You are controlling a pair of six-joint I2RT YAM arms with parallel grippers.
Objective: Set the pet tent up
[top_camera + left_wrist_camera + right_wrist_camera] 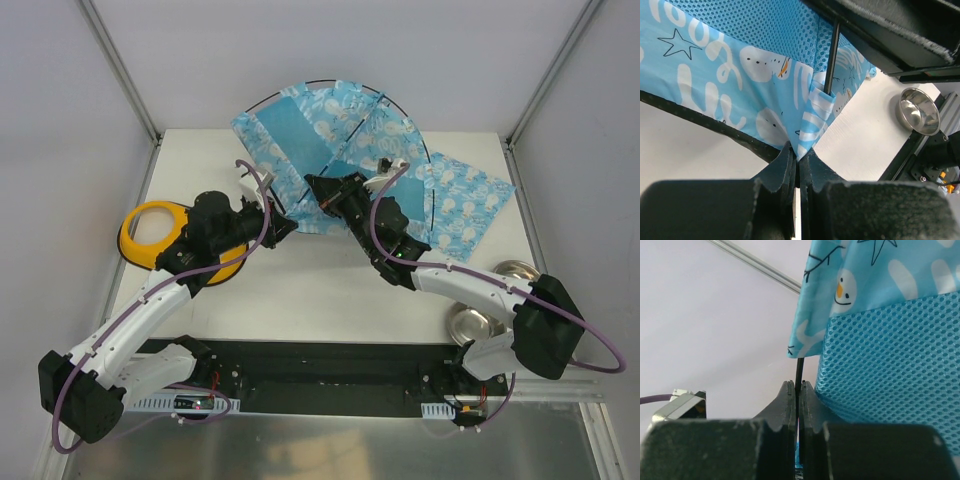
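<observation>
The left gripper (287, 226) is clamping its jaws fully together on a fold of printed fabric at a lower corner of the pet tent (330, 130). In the left wrist view the left gripper (797, 156) is pinching the cloth right at its fingertips, and the blue material is fanning up and away from them. Just above that pinch, a thin black pole (832, 55) is dropping into a striped fabric pocket. The right gripper (320, 190), close beside its partner, is closing its jaws on a pole as well. Seen from the right wrist, the right gripper (797, 390) is squeezing the black pole (799, 371), which is rising from between the fingers into the hem of the pet tent (850, 285).

The tent is sitting half-raised just beyond both grippers, towards the far edge of the table (330, 290). Its light blue cloth with white snowmen and stars is sagging in loose panels, a blue mesh panel (890, 370) is showing beside the right gripper, and a pole (330, 80) is arching over the top. A flat mat (470, 205) of the same print is lying to the right of the right gripper. A yellow double bowl (135, 215) is resting behind the left gripper, partly under its arm. A steel bowl (917, 111) is lying well off to the right.
</observation>
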